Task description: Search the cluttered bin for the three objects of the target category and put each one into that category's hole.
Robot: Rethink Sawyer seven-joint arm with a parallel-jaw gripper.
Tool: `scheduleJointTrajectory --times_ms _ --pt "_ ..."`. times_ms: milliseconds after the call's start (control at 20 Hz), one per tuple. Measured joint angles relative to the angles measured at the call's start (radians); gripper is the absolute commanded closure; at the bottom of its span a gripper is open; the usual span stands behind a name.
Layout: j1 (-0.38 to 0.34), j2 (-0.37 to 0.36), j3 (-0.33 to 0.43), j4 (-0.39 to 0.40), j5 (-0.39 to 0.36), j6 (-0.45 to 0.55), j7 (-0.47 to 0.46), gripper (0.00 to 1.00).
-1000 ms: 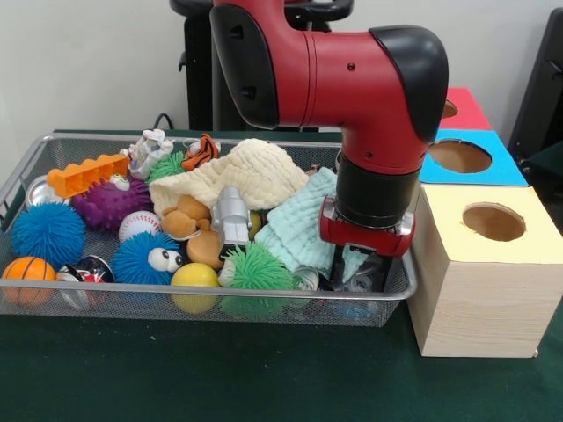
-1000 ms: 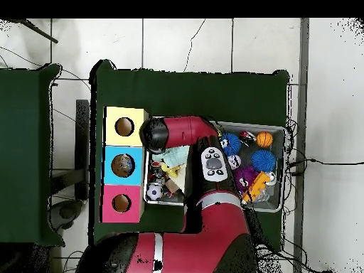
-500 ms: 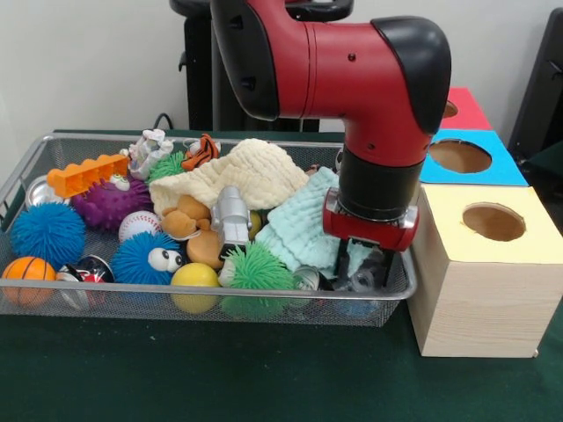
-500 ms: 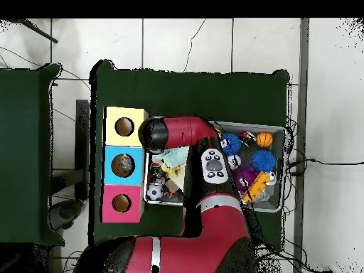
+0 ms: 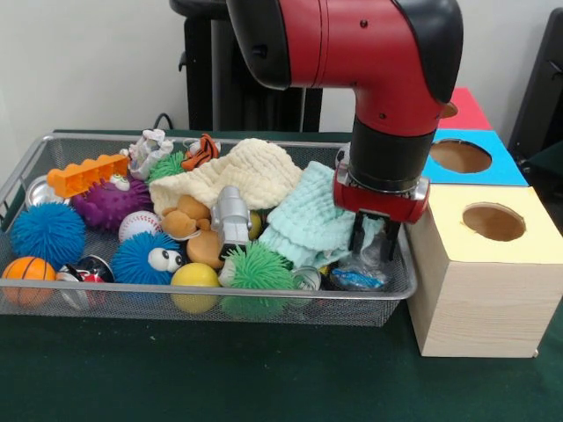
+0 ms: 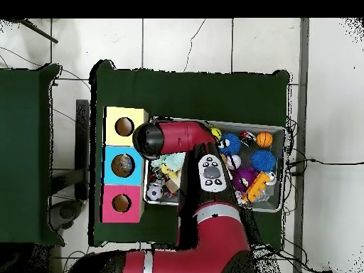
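Front view: bright, even light from above, soft shadow under bin [image 5: 378, 303] at table's near edge. Mild glare on red arm [image 5: 352, 44]. Focus adequate throughout. Overhead view: evenly lit, floor tiles [image 6: 213, 43] pale; fine detail soft.

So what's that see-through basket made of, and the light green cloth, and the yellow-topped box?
The grey mesh basket looks like thin metal wire: a fine grid with a shiny rim. The light green cloth looks like soft woven fabric, ribbed and crumpled. The yellow-topped box looks like pale wood with faint grain on its sides and a matte yellow top, probably painted.
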Motion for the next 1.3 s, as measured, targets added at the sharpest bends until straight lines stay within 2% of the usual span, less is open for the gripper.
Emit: scheduleJointTrajectory --times_ms 850,1300 --pt "0.005 -0.019 -0.009 0.013 0.033 0.000 0.000 1.00" --pt "0.006 -0.056 -0.009 0.020 0.061 0.015 0.000 1.00"
